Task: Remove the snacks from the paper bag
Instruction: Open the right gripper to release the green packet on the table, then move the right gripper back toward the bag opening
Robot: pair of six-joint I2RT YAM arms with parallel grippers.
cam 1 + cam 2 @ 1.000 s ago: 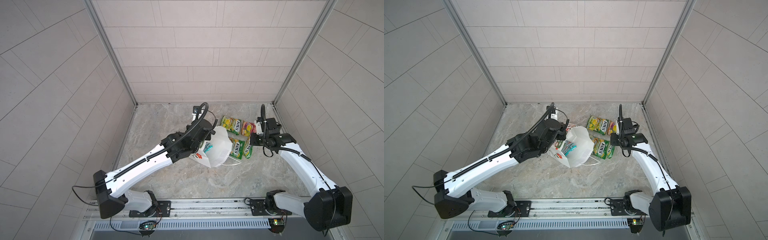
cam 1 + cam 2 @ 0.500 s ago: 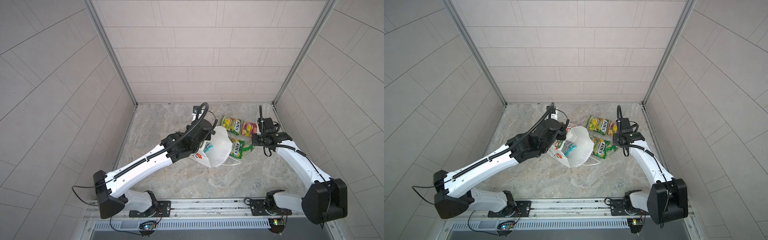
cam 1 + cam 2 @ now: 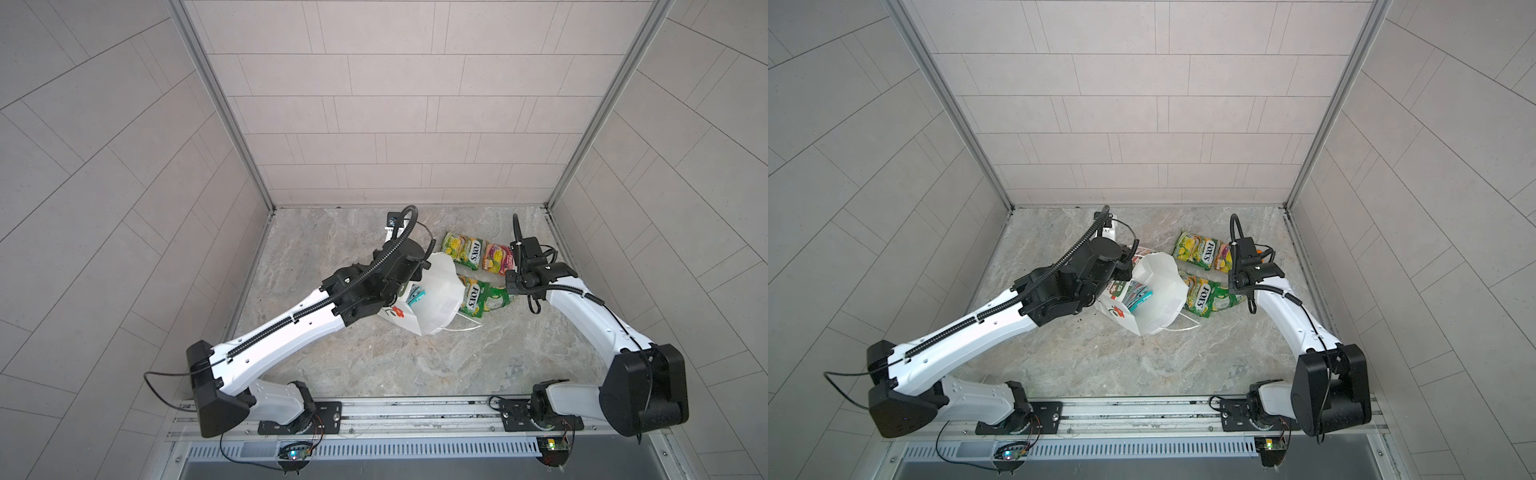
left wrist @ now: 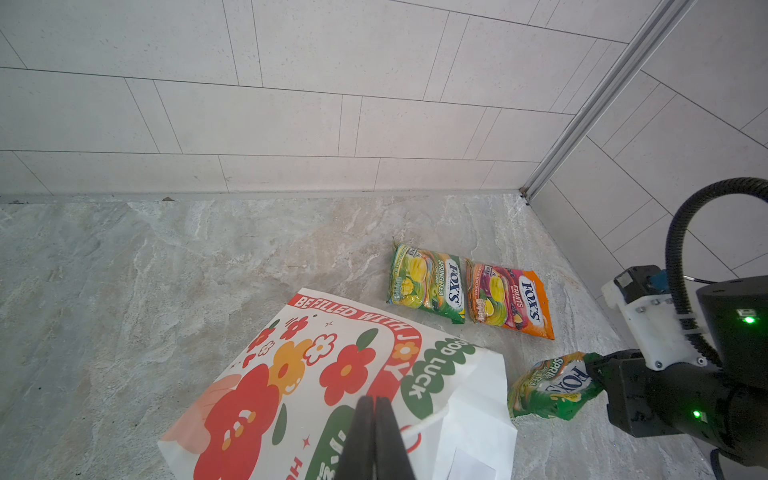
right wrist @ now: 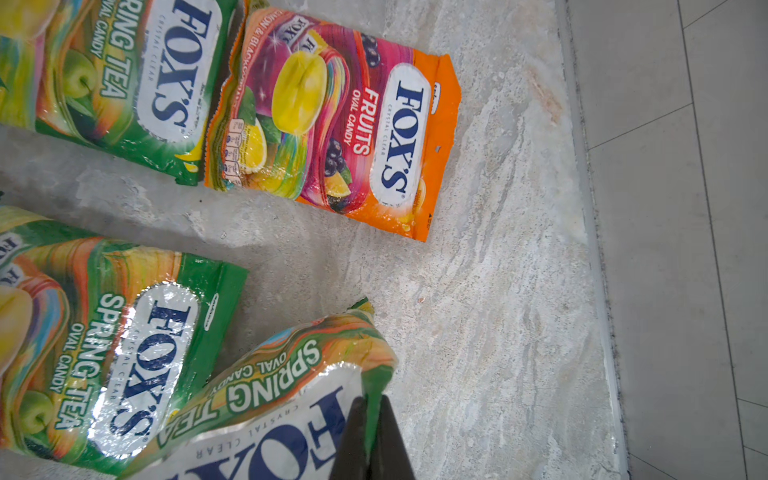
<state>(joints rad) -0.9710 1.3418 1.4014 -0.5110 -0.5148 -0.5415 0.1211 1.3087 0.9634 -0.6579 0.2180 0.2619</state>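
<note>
Where it lies tipped on the tabletop [image 3: 374,365], the paper bag [image 3: 440,305] has its long axis running left to right. Its base is to the left under the left arm and its mouth gapes to the right and upward. Its cord handles [image 3: 465,328] trail at the near right. A teal packet [image 3: 1139,297] shows inside the mouth in both top views.

Four more snacks are out, right of the bag. Farthest, a green-yellow packet [image 3: 463,252] and an orange-pink packet [image 4: 509,301] lie flat just beside each other, long axes roughly left to right with the logo ends to the right. Nearer, a second green-yellow packet [image 3: 1200,298] lies flat just beside the bag's mouth. A third green-yellow packet [image 5: 270,407] overlaps its right side, tilted with one end raised.

Against a second earlier, the right arm's wrist has shifted slightly left and its elbow has drawn in. The bag, the left arm and the flat packets sit as before.

The left gripper [image 4: 375,401] is fully closed, fingers pressed together on the bag's printed front by a cord handle near the mouth rim, holding that panel up. The right gripper [image 5: 371,402] is likewise closed, pinching the green edge of the raised third packet.
</note>
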